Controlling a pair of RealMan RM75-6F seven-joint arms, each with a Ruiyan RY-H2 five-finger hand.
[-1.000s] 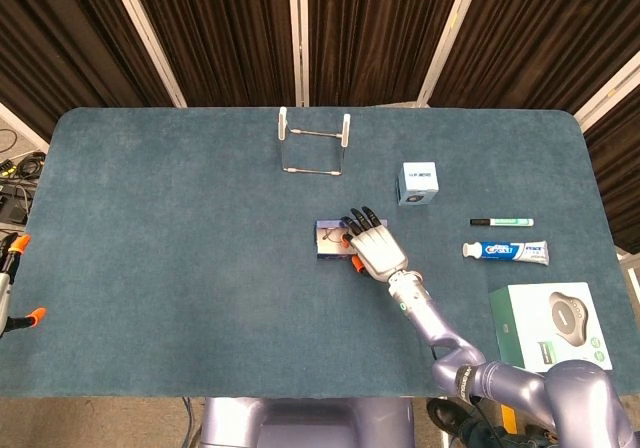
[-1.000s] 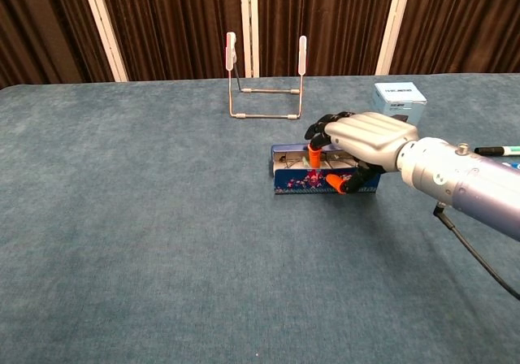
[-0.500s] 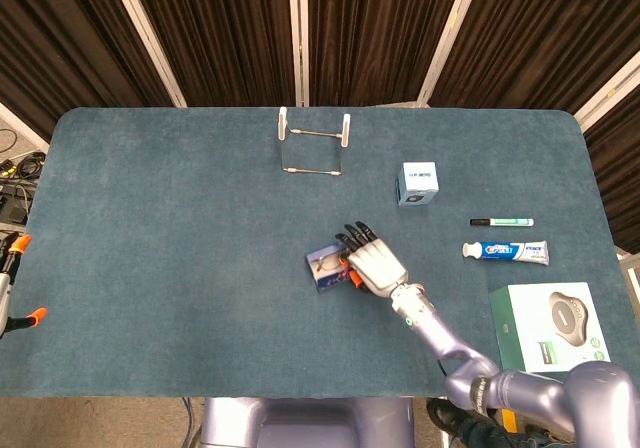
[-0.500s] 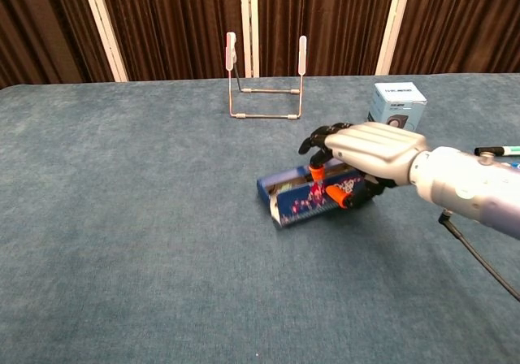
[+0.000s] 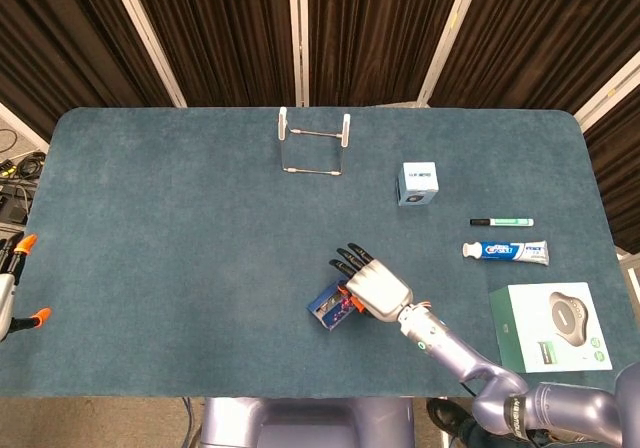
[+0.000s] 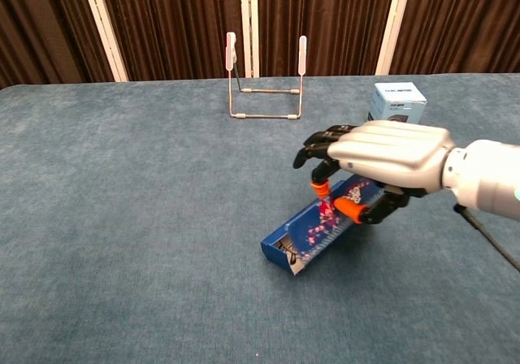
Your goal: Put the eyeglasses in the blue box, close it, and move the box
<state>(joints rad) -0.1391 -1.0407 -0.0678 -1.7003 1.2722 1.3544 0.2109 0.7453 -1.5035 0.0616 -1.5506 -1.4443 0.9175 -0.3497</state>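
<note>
My right hand (image 5: 375, 288) grips the blue box (image 5: 333, 306) near the front middle of the table, with orange-tipped fingers pinching its flowered side. In the chest view the right hand (image 6: 382, 153) holds the blue box (image 6: 313, 230) tilted, its right end raised and its lower left end down by the cloth. An opening shows at that low end, with the dark frame of the eyeglasses inside. Only part of my left hand (image 5: 12, 283) shows at the far left edge, its orange tips spread with nothing between them.
A wire stand (image 5: 313, 148) is at the back centre. A small white and blue carton (image 5: 418, 183), a marker (image 5: 502, 222), a toothpaste tube (image 5: 505, 252) and a white and green box (image 5: 550, 326) lie to the right. The blue cloth table (image 5: 180, 228) ends close in front of the hand.
My right hand has pulled the blue box toward the table's front edge, turned it and lifted its right end, so it now hangs tilted. The left hand has barely shifted.
</note>
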